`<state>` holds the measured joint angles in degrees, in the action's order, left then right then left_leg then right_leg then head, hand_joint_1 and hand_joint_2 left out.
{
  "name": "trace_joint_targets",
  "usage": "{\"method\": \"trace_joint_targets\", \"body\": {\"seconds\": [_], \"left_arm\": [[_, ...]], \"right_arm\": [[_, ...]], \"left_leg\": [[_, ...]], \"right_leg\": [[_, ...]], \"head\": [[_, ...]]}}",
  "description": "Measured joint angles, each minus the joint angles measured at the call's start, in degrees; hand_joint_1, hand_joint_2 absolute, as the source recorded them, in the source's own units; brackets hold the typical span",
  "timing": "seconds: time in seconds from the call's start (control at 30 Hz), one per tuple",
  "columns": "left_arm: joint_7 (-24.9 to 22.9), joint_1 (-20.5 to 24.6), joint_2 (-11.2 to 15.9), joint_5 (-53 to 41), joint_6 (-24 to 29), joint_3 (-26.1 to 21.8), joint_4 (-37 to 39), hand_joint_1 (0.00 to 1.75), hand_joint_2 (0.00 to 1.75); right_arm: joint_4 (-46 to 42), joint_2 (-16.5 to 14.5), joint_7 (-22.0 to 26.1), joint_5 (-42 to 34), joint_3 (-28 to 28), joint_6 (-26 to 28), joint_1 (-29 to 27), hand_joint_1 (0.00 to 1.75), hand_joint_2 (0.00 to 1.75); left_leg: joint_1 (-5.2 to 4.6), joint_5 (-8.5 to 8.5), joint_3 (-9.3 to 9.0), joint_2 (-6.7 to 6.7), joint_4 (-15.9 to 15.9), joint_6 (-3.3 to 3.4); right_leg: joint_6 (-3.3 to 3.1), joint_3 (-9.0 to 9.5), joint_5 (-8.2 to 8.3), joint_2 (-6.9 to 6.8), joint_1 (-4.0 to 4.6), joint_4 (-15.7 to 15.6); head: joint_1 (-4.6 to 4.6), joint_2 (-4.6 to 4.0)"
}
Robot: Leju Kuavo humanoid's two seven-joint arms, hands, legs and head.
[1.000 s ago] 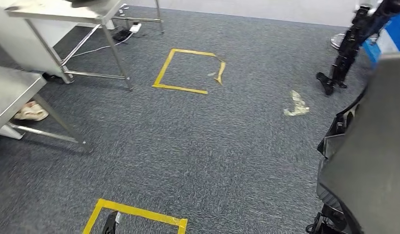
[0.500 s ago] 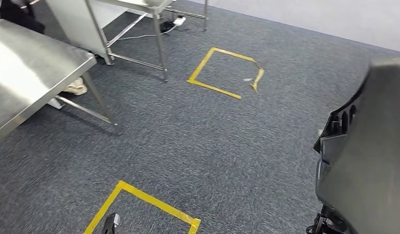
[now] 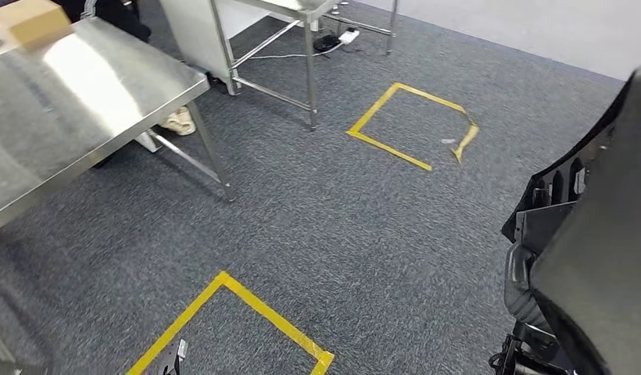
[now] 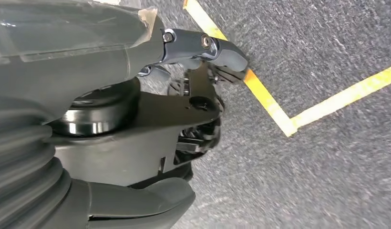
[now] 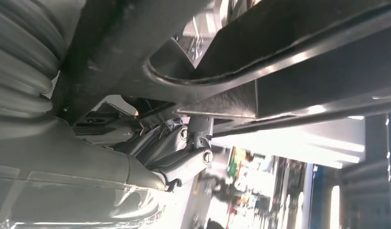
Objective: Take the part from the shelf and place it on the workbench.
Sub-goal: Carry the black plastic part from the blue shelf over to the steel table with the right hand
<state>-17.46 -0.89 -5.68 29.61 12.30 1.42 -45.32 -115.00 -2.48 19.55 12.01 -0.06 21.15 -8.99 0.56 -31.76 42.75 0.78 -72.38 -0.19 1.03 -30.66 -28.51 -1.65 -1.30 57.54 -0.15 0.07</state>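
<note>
Part: large black moulded plastic panel [image 3: 599, 234], off the shelf, carried at our right side.
Left hand [image 4: 193, 109]: empty and open.
Right hand [image 5: 174, 157]: holds it underneath.
Left: set it on steel workbench [image 3: 75, 101].

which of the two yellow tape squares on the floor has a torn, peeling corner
The farther tape square, out past the steel tables: its far right corner is ragged and lifting. The near tape square at the picture's bottom edge lies flat, its visible corner intact.
</note>
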Motion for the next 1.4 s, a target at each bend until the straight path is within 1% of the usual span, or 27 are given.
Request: {"method": "trace_joint_targets", "body": {"seconds": [0.03,0.07,0.1,0.17,0.23,0.33,0.4,0.47,0.53,0.57,0.6,0.67,0.7,0.77,0.83,0.87,0.9,0.97,1.03,1.07,1.1,1.13,1.2,1.27,1.33,1.37,1.4], "left_arm": [[-0.2,0.2,0.1,-0.1,-0.3,0.0,0.0,0.00,1.75],[-0.5,0.5,0.4,-0.2,-0.8,0.0,0.2,0.00,1.75],[-0.8,1.0,0.7,-0.2,-1.4,-0.2,0.6,0.00,1.75],[-1.0,2.8,1.6,-0.2,-2.8,-0.6,2.2,0.00,1.75],[-0.7,4.8,2.5,-0.2,-4.0,-1.3,4.5,0.00,1.75],[0.5,6.1,3.5,-0.6,-5.0,-2.3,7.7,0.00,1.75],[1.5,6.3,3.6,-1.2,-5.0,-2.6,9.0,0.00,1.75],[2.2,6.4,3.0,-1.7,-4.3,-2.8,9.6,0.00,1.75],[2.3,6.2,2.0,-2.2,-3.2,-3.0,9.7,0.00,1.75],[2.1,5.9,1.6,-2.8,-2.8,-3.1,9.6,0.00,1.75],[1.9,5.7,1.2,-3.6,-2.7,-3.0,9.4,0.00,1.75],[1.2,5.7,0.9,-6.4,-4.0,-2.5,9.2,0.00,1.75],[1.2,6.0,0.9,-8.0,-4.8,-2.0,9.2,0.00,1.75],[2.1,7.2,1.5,-10.7,-5.1,-1.2,9.9,0.00,1.75],[4.4,8.9,2.6,-11.7,-2.8,-1.3,11.6,0.00,1.75],[6.0,9.8,3.2,-12.1,-1.4,-1.5,12.7,0.00,1.75],[7.8,10.8,3.8,-12.5,-0.1,-1.8,13.9,0.00,1.75],[11.3,13.0,4.8,-13.9,1.4,-2.4,16.3,0.00,1.75],[13.7,14.7,5.5,-15.2,2.0,-2.9,18.1,0.00,1.75],[14.4,15.1,5.7,-15.7,2.1,-3.0,18.9,0.00,1.75],[14.8,15.4,5.8,-16.1,2.2,-3.0,19.5,0.00,1.75],[15.1,15.6,5.8,-16.5,2.2,-3.1,20.1,0.00,1.75],[15.6,16.1,5.9,-16.9,2.4,-3.1,20.8,0.00,1.75],[15.8,16.7,5.9,-17.1,2.6,-3.1,21.4,0.00,1.75],[16.0,16.8,5.8,-17.1,2.8,-3.1,22.1,0.00,1.75],[16.2,16.4,5.4,-17.1,3.1,-3.1,22.4,0.00,1.75],[16.6,15.9,4.9,-17.1,3.5,-3.1,22.6,0.00,1.75]], "right_arm": [[0.0,0.0,0.0,0.0,0.0,0.0,0.1,1.75,1.75],[0.1,0.0,-0.1,0.0,0.0,-0.1,0.2,1.75,1.75],[0.2,0.0,-0.1,0.0,0.0,0.0,0.4,1.75,1.75],[0.4,0.0,-0.1,0.0,0.0,0.2,0.7,1.75,1.75],[0.4,0.0,0.1,-0.2,0.0,0.6,0.8,1.75,1.75],[0.3,0.1,0.4,-0.4,0.0,1.5,0.6,1.75,1.75],[0.2,0.1,0.6,-0.4,-0.2,2.0,0.1,1.75,1.75],[0.0,0.2,0.7,-0.3,-0.6,2.4,-0.7,1.75,1.75],[-0.2,0.2,0.6,-0.1,-0.8,2.6,-1.4,1.75,1.75],[-0.2,0.2,0.6,0.0,-0.9,2.7,-1.6,1.75,1.75],[-0.2,0.2,0.6,0.1,-1.0,2.9,-1.8,1.75,1.75],[-0.3,0.1,0.5,0.3,-1.2,3.4,-1.9,1.75,1.75],[-0.3,0.1,0.5,0.4,-1.3,3.5,-2.0,1.75,1.75],[-0.4,0.1,0.4,0.5,-1.4,3.9,-2.3,1.75,1.75],[-0.5,0.1,0.3,0.5,-1.4,4.2,-2.4,1.75,1.75],[-0.5,0.1,0.3,0.5,-1.4,4.3,-2.4,1.75,1.75],[-0.6,0.0,0.4,0.4,-1.4,4.4,-2.4,1.75,1.75],[-0.7,0.1,0.5,0.1,-1.4,4.6,-2.6,1.75,1.75],[-0.6,0.1,0.7,-0.2,-1.4,4.9,-2.8,1.75,1.75],[-0.6,0.2,0.8,-0.3,-1.4,5.0,-2.8,1.75,1.75],[-0.6,0.2,0.9,-0.4,-1.4,5.2,-2.8,1.75,1.75],[-0.5,0.2,0.9,-0.5,-1.4,5.3,-2.8,1.75,1.75],[-0.5,0.2,1.0,-0.5,-1.4,5.4,-2.8,1.75,1.75],[-0.5,0.3,1.0,-0.5,-1.4,5.5,-2.8,1.75,1.75],[-0.5,0.3,1.1,-0.5,-1.4,5.7,-2.8,1.75,1.75],[-0.6,0.3,1.1,-0.5,-1.3,6.0,-2.8,1.75,1.75],[-0.6,0.3,1.1,-0.4,-1.3,6.2,-2.9,1.75,1.75]], "left_leg": [[0.05,-0.52,0.99,-0.25,-2.1,-0.07],[0.07,0.09,0.83,-0.45,-2.0,-0.12],[0.08,1.65,-0.63,-0.94,0.5,-0.11],[-0.12,4.92,-5.29,-3.45,8.6,0.14],[-0.49,6.00,-7.77,-5.07,13.2,0.75],[-0.64,6.10,-7.86,-3.44,13.9,1.82],[-0.26,6.58,-8.12,-2.15,14.5,2.63],[-0.03,6.88,-8.08,-0.61,14.7,3.09],[0.01,6.93,-7.98,1.15,14.6,3.16],[0.05,6.93,-8.00,2.02,14.6,3.13],[0.12,6.95,-8.05,2.89,14.6,3.07],[0.34,6.99,-8.02,4.59,14.4,2.66],[0.34,6.99,-7.84,5.45,14.2,2.28],[0.25,7.22,-7.29,6.76,14.1,1.36],[0.40,7.58,-6.86,7.48,14.3,0.55],[0.41,7.36,-6.62,6.70,14.0,0.28],[0.39,6.47,-6.00,5.15,12.7,0.08],[0.19,2.80,-3.19,1.25,6.6,-0.17],[0.18,-0.62,0.28,-0.25,-0.9,-0.29],[0.18,-0.99,0.94,-0.42,-2.7,-0.23],[0.16,-0.20,0.33,-0.58,-1.9,-0.08],[0.10,1.44,-1.50,-1.07,1.1,0.20],[-0.37,4.50,-6.25,-3.57,9.3,1.04],[-1.01,5.37,-8.29,-5.11,13.4,1.75],[-1.33,5.45,-8.16,-3.99,13.9,2.26],[-1.23,5.69,-8.33,-3.32,14.3,2.54],[-1.02,5.99,-8.57,-2.66,14.7,2.88]], "right_leg": [[-0.06,-0.03,-0.05,-0.93,0.14,0.0],[-0.09,-0.03,-0.08,-1.80,0.20,0.0],[-0.12,0.03,-0.12,-2.64,0.23,0.0],[0.04,0.24,-0.34,-4.11,0.56,0.1],[0.43,0.48,-0.61,-5.33,1.09,0.1],[1.14,0.80,-0.93,-6.69,1.34,-0.1],[1.43,-0.13,-2.34,-3.58,1.10,2.2],[1.22,-3.41,-5.36,0.55,0.75,9.2],[1.44,-7.05,-7.49,1.44,0.61,16.2],[1.90,-7.63,-7.26,1.47,0.49,16.9],[2.55,-7.03,-6.08,1.56,0.31,15.1],[3.93,-3.60,-2.56,3.08,-0.35,7.1],[4.04,-2.15,-1.20,4.00,-0.59,3.7],[3.12,-0.97,-0.14,4.99,-0.63,0.9],[1.73,-0.99,0.28,3.80,-0.44,0.9],[1.23,-1.04,0.46,3.25,-0.48,0.9],[0.76,-1.07,0.60,2.62,-0.51,0.8],[0.01,-1.19,0.66,1.17,-0.24,0.8],[-0.32,-1.35,0.61,-0.53,0.22,0.8],[-0.38,-1.38,0.58,-1.35,0.40,0.8],[-0.42,-1.34,0.54,-2.11,0.53,0.8],[-0.48,-1.25,0.48,-2.84,0.64,0.8],[-0.53,-1.03,0.33,-4.22,1.06,0.8],[-0.37,-0.97,0.21,-5.48,1.43,0.8],[0.04,-0.79,0.12,-6.69,1.49,0.7],[0.33,-0.71,-0.08,-6.30,1.43,0.8],[0.53,-0.96,-0.63,-4.83,1.32,1.5]], "head": [[-0.01,0.00],[-0.03,0.00],[-0.03,0.00],[-0.07,0.00],[0.08,0.00],[0.25,0.00],[0.31,0.00],[0.60,0.00],[0.80,0.00],[0.80,0.00],[0.80,0.00],[0.89,0.00],[0.97,0.00],[1.06,0.00],[0.97,0.00],[0.92,0.00],[0.69,0.00],[0.22,0.00],[0.00,0.00],[-0.02,0.00],[-0.03,0.00],[-0.03,0.00],[-0.03,0.00],[-0.02,0.00],[-0.07,0.00],[-0.09,0.00],[-0.12,0.00]]}}
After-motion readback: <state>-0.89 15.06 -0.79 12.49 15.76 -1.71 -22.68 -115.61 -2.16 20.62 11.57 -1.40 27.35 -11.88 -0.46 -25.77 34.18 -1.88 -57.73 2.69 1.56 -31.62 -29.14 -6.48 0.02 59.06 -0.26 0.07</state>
